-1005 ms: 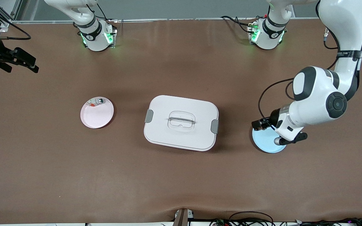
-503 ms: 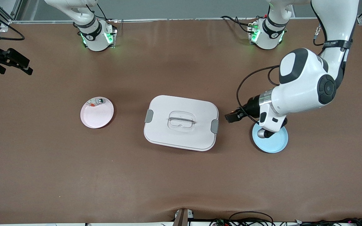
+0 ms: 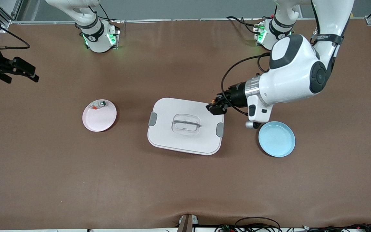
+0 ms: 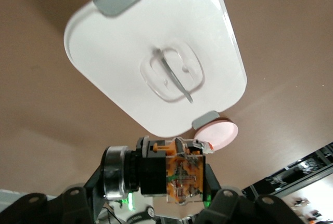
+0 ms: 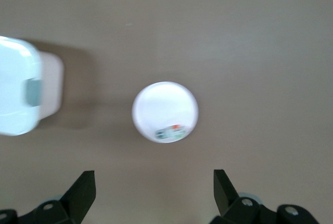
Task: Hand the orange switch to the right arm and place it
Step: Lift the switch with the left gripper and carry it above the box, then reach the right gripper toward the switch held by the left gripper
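- While gripped for handover, the switch [image 4: 174, 174] hangs in the left gripper [image 3: 216, 108] over the box [image 3: 172, 141] corner.
- Right gripper [image 5: 153, 193] waits, fingers spread and empty, above the pink plate [image 5: 165, 110].

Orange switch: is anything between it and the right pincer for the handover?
The left pincer holds the orange switch over the corner of the white box. The right pincer waits, open, at its own end of the table. Between them lie only the low box and the pink plate; nothing visible blocks the air path.
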